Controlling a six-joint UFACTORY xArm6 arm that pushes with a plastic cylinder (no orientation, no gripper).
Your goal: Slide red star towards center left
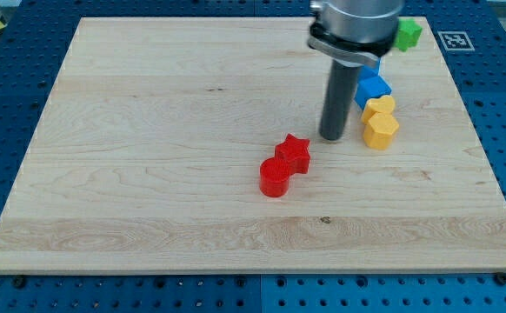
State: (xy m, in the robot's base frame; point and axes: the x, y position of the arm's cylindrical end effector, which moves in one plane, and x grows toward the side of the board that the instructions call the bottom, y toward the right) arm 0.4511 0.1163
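Note:
The red star (294,153) lies on the wooden board (149,130), a little right of the board's middle. A red round block (274,177) touches it at its lower left. My tip (332,136) stands on the board just to the upper right of the red star, a small gap apart from it. The rod rises from there to the arm's grey body at the view's top.
To the right of my tip lie a yellow hexagon block (381,130), a second yellow block (378,106) above it, and a blue block (372,85). A green block (408,34) sits near the board's top right corner.

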